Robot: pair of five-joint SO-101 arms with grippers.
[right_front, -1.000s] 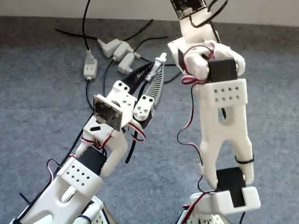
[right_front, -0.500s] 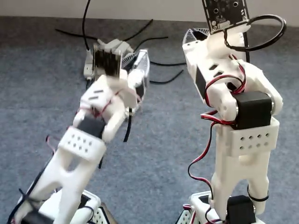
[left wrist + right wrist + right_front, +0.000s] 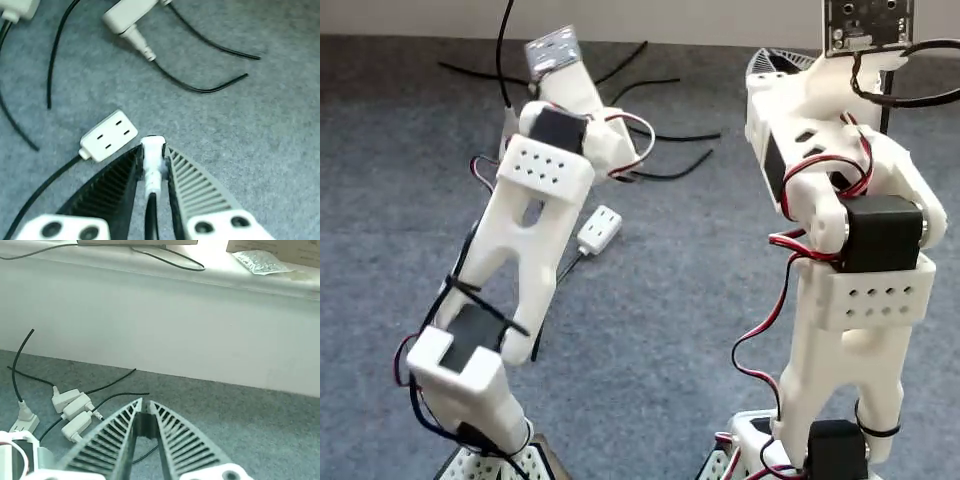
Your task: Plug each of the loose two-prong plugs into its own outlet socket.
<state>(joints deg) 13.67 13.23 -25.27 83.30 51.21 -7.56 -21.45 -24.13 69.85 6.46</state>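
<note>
Left arm (image 3: 525, 225) stretches from its base at seven o'clock up toward eleven in the high view, wrist tipped down at the far end. The left gripper (image 3: 152, 147) has its ribbed fingers (image 3: 112, 187) pinched tight on a white plug (image 3: 152, 160). Right arm (image 3: 855, 290) stands tall from five o'clock toward one, elbow folded, with the right gripper (image 3: 145, 404) raised level, fingers drawn together, tips almost touching.

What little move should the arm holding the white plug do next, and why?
Probably swing the left gripper a little toward the outlet socket and line the plug up with its slots. The plug is clamped in the gripper, beside the socket but not in it.
</note>
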